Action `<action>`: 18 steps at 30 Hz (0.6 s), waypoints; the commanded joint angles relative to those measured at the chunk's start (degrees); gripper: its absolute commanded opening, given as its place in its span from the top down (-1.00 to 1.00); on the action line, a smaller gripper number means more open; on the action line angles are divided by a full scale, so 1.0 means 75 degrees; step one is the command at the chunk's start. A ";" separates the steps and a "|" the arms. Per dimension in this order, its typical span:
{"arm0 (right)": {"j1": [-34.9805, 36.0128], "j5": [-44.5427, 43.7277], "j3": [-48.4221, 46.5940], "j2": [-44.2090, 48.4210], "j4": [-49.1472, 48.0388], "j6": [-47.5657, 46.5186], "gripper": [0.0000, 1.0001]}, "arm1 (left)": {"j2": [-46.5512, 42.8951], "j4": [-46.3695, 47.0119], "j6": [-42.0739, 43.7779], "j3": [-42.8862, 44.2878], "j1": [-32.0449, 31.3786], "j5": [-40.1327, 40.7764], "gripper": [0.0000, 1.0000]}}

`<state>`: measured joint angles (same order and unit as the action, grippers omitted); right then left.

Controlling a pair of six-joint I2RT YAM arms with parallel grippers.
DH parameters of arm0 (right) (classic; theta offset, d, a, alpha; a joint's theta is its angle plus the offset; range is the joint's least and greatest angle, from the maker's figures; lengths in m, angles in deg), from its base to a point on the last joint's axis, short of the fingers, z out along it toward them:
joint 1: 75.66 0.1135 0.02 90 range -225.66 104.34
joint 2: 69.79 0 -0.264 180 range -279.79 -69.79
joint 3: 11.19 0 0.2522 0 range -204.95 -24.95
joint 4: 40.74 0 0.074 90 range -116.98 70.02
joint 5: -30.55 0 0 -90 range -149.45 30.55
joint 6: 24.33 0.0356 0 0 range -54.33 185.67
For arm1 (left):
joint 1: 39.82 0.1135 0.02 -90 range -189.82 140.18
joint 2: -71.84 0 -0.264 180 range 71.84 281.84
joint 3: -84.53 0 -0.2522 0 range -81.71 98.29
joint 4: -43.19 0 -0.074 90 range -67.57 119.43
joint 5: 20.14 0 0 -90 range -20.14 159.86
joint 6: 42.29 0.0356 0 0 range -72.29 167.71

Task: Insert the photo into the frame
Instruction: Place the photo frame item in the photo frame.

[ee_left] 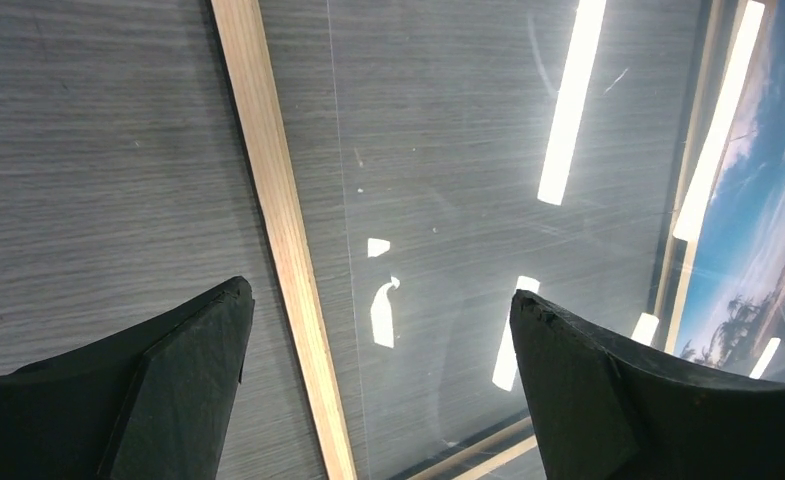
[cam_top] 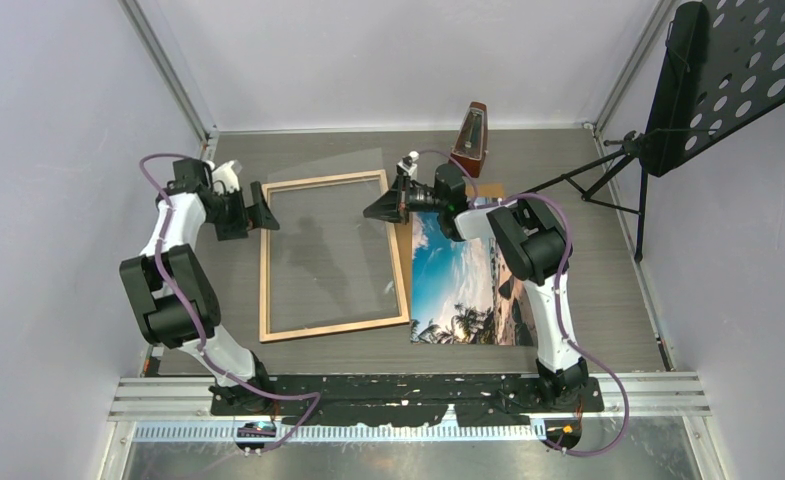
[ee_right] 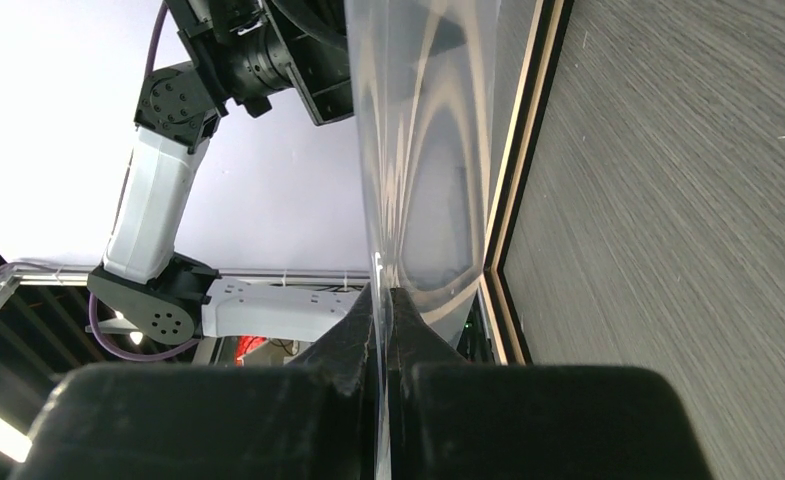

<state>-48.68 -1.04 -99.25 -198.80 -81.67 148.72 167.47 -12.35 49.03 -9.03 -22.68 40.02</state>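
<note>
As it lies flat on the grey wood-grain table (cam_top: 588, 300), the frame (cam_top: 333, 327) shows its light wood face upward. Its clear pane (ee_right: 418, 150) is tilted up off it and carries reflections. The photo (cam_top: 458, 280), a glossy print of beach, palms and blue sky, lies face up just beside the frame's right rail. The right gripper (cam_top: 383, 207) is clenched on the pane's edge. The left gripper (ee_left: 378, 300) is spread wide above the left rail.

Frame (cam_top: 334, 328) border was pale bare wood, matt. Clear pane (ee_right: 418, 120) inside the frame was smooth, glossy, mirroring lamps. Photo (cam_top: 458, 280) right of the frame was glossy. Table (cam_top: 608, 280) was grey wood-grain, matt. Fingers (ee_left: 183, 390) of left gripper (ee_left: 380, 292) were matt black, rough-edged.
</note>
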 commanded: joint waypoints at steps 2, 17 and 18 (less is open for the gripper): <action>0.0035 0.0048 -0.0133 0.0069 -0.0266 -0.0219 0.88 | 0.0045 0.0378 -0.0129 -0.0436 0.0046 -0.0015 -0.87; 0.0080 0.0032 0.0087 0.0131 -0.0023 -0.0500 0.88 | 0.0255 0.0111 0.0228 -0.0803 0.0573 0.0342 0.05; 0.0096 0.0020 0.0081 0.0129 -0.0039 -0.0478 0.88 | 0.0289 0.0123 0.0232 -0.0830 0.0579 0.0390 0.10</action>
<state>-48.51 -1.08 -98.35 -198.80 -79.90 145.77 168.48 -11.38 49.23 -14.58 -18.39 42.18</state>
